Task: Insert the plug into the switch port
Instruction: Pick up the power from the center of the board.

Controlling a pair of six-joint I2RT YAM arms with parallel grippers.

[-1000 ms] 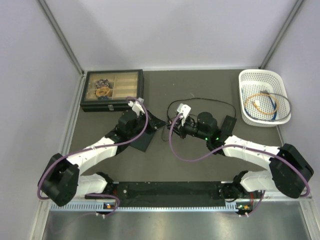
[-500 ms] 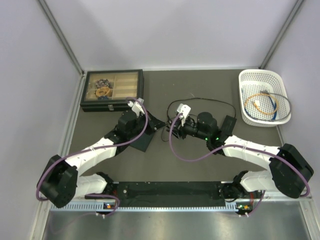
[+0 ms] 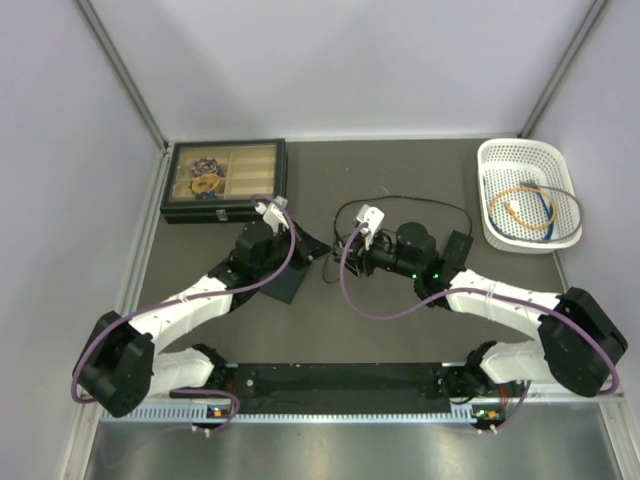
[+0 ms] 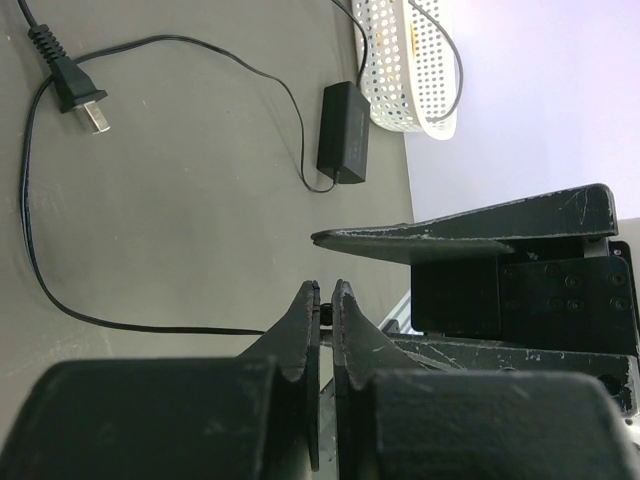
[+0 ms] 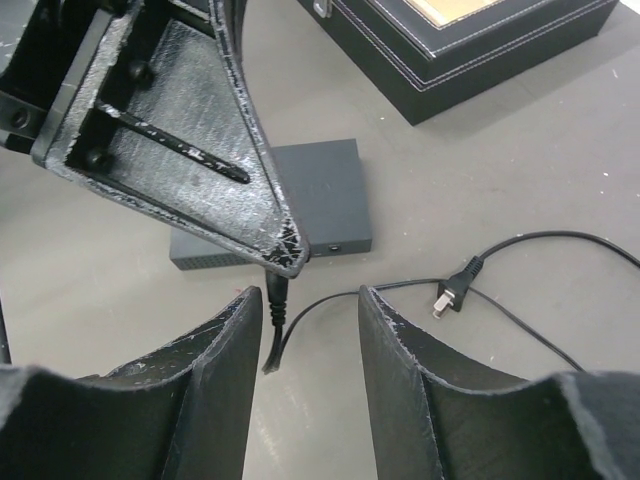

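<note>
Plug: slim black barrel plug (image 5: 276, 292), round in section, hanging tip-up just under a finger of the left gripper. It is held in the air well above the table, away from the switch box, and it is not in the socket.
Switch port: small dark socket (image 5: 333, 246) in the thin front edge of the switch box.
Switch box: flat, matt dark grey plastic slab (image 5: 310, 190), roughly square with crisp corners, lying flat on the table.
Left gripper: its black fingers (image 4: 325, 292) are pressed together with only a hairline gap, pinching the plug. Their faces are scuffed and scratched.
Right gripper: its jaws (image 5: 310, 297) are part open and hold nothing. The curved black pads are worn pale along the edges.
Cord: thin, glossy black lead (image 4: 30, 215) running in loose loops across the table to the pinched fingers.
Wall plug: black moulded head with two flat metal prongs (image 4: 78, 97), lying free.
Power brick: small matt black rectangular block (image 4: 343, 130) beside the basket.
Basket: white perforated plastic (image 4: 395, 70) with a rounded rim.
Compartment case: black, stitched edge, clear top (image 5: 480, 40), beyond the switch box.
Table: dull grey-brown, finely grained surface (image 5: 520, 170).
</note>
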